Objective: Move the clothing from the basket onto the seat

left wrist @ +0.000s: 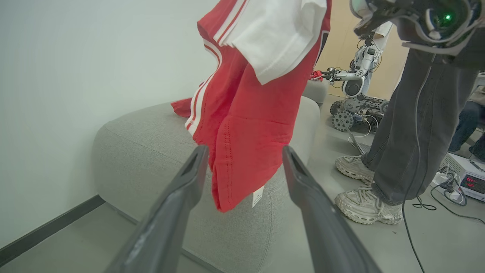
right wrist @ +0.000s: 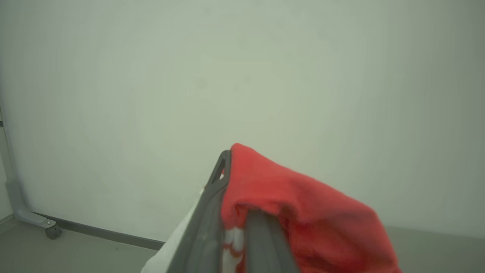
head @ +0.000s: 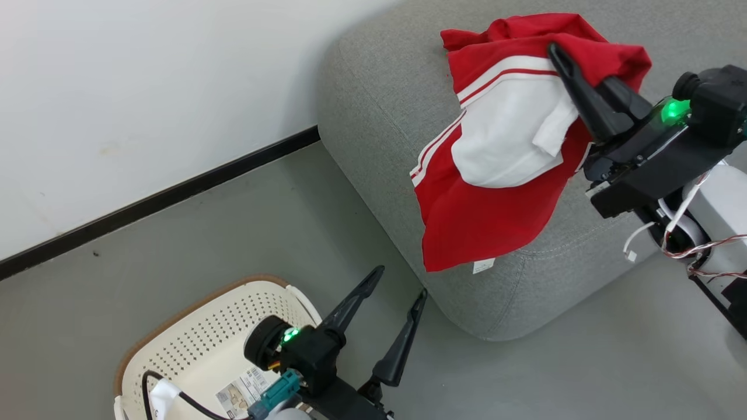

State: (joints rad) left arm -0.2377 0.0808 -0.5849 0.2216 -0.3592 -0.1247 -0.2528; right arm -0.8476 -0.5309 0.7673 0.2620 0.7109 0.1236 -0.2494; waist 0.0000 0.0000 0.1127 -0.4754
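A red garment with white panel and stripes, the clothing (head: 496, 192), hangs from my right gripper (head: 563, 64), which is shut on its upper fold above the grey seat (head: 379, 116). Its lower edge drapes over the seat's front corner. The right wrist view shows red cloth (right wrist: 288, 201) pinched between and draped over the fingers. My left gripper (head: 394, 291) stands open over the floor, just right of the cream basket (head: 198, 326), nothing between its fingers. From the left wrist view the clothing (left wrist: 250, 125) hangs ahead beyond the open fingers (left wrist: 178, 201). A label sticker lies on the basket floor.
A white wall with a black skirting (head: 157, 204) runs behind basket and seat. A person's legs and pale sneakers (left wrist: 363, 204) stand right of the seat. Another wheeled robot (left wrist: 352, 94), cables and a box with a red display (left wrist: 470, 182) lie beyond.
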